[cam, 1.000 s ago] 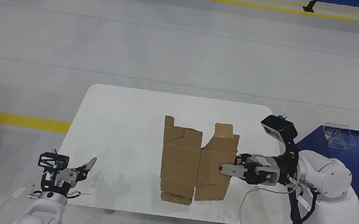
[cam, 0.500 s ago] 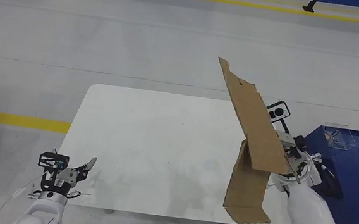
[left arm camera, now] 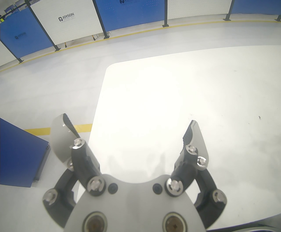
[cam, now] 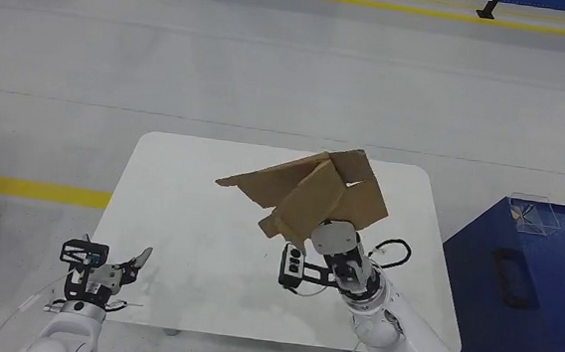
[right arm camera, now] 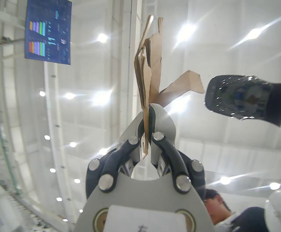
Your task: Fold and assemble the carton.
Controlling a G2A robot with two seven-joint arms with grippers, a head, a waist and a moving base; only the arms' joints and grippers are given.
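Observation:
The brown carton (cam: 311,190) is a flattened blank held up in the air above the right half of the white table (cam: 187,248), its flaps spread out. My right gripper (right arm camera: 146,109) is shut on the carton (right arm camera: 148,72) at one edge and points upward toward the ceiling. In the top view the right arm (cam: 340,265) sits under the carton near the table's front. My left gripper (left arm camera: 129,129) is open with nothing between its fingers, hovering over the table's front left corner (cam: 106,267).
A blue cabinet (cam: 518,284) stands right of the table with a clear plastic bin (cam: 531,211) on it. Another blue block (left arm camera: 19,153) sits left of the table. The robot's dark head camera (right arm camera: 239,100) hangs near the carton.
The right arm swung the carton off the table, first upright at the right edge, then tipped over the table's middle right. The left arm stayed still.

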